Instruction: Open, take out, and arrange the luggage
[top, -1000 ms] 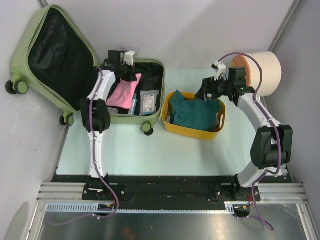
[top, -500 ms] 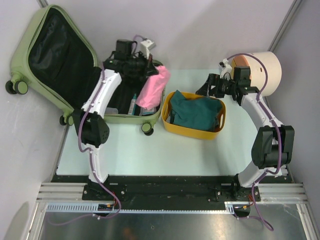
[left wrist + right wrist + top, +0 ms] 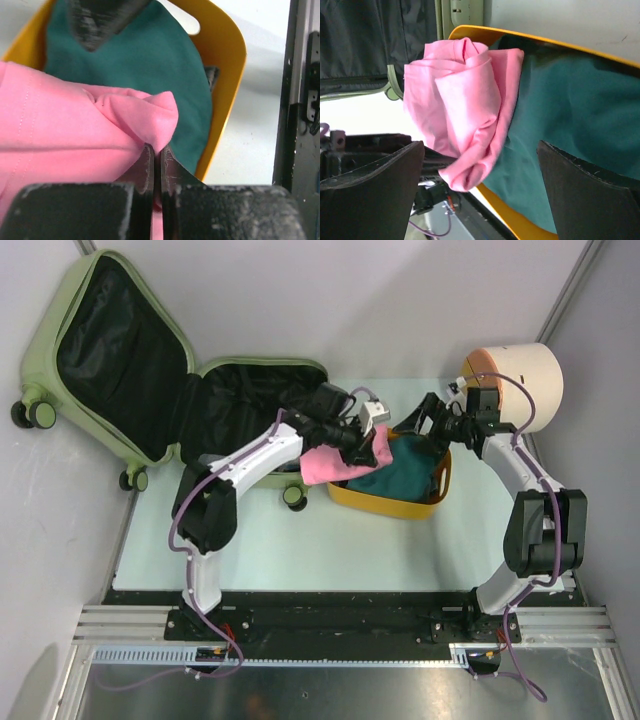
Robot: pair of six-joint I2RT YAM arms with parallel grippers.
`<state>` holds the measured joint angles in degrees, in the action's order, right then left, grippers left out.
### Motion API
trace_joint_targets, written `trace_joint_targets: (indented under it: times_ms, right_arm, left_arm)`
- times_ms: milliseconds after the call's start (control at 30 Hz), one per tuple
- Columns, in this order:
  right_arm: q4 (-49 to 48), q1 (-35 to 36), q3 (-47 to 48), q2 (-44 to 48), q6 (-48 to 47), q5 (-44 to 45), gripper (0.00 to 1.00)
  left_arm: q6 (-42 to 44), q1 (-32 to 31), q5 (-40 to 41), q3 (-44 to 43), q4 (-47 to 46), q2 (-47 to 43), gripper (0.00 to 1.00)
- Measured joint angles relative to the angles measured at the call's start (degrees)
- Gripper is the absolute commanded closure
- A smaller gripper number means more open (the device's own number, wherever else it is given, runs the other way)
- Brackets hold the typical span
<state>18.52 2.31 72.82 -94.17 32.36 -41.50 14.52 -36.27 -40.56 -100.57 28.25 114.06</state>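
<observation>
The sage-green luggage (image 3: 60, 300) lies open at the back left, its black lining showing. My left gripper (image 3: 372, 443) is shut on a pink cloth (image 3: 335, 462) and holds it over the left end of the yellow basket (image 3: 395, 505). In the left wrist view the pink cloth (image 3: 75, 130) is pinched between the shut fingers (image 3: 172, 170) above a teal cloth (image 3: 150, 55). My right gripper (image 3: 428, 418) is open and empty at the basket's back edge. In the right wrist view its fingers (image 3: 590, 190) stand wide apart facing the pink cloth (image 3: 462, 100) and the teal cloth (image 3: 575, 115).
A cream cylindrical drum (image 3: 520, 375) lies at the back right behind the right arm. One of the luggage's wheels (image 3: 292, 497) stands just left of the basket. Grey walls close the scene on the left, back and right.
My left gripper has carried the pink cloth from inside the luggage rightward to above the basket. My right gripper has barely moved, staying open.
</observation>
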Motion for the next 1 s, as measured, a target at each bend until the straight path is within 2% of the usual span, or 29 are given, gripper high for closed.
trace_joint_targets:
  times_ms: [100, 467, 733, 833, 867, 900, 933, 967, 1000]
  right_arm:
    - [-0.6, 0.8, -1.1, -0.2, 3.9, 0.2, 0.0]
    - [-5.3, 6.2, -1.5, -4.9, 11.8, -1.0, 0.0]
    - [-14.3, 8.2, -1.5, -5.7, 17.8, -2.7, 0.02]
    - [-15.9, 8.9, -1.5, -6.4, 18.7, -3.0, 0.15]
    - [-16.3, 9.1, -1.5, -6.6, 18.9, -3.1, 0.28]
    - [-16.5, 9.2, -1.5, -6.7, 18.9, -3.2, 0.37]
    - [-16.7, 9.2, -1.5, -6.8, 19.0, -3.3, 0.47]
    - [-16.8, 9.2, -1.5, -6.8, 19.0, -3.5, 0.72]
    - [-16.8, 9.1, -1.6, -6.8, 19.0, -3.6, 0.88]
  left_arm:
    - [0.8, -1.2, 0.3, 4.3, -2.5, -1.9, 1.0]
    - [2.3, -0.3, 1.7, 8.2, -8.5, -8.9, 1.0]
    - [3.8, -0.4, 0.5, 11.1, -10.3, -10.2, 1.0]
    - [4.6, -0.8, 0.2, 12.3, -10.3, -10.2, 0.99]
    - [4.9, -0.9, 0.1, 12.6, -10.3, -10.2, 0.93]
    - [5.1, -1.0, 0.0, 12.7, -10.3, -10.2, 0.86]
    - [5.2, -1.1, 0.1, 12.7, -10.3, -10.2, 0.64]
    - [5.3, -1.2, 0.3, 12.7, -10.3, -10.3, 0.48]
    - [5.6, -1.2, 0.4, 12.8, -10.4, -10.4, 0.36]
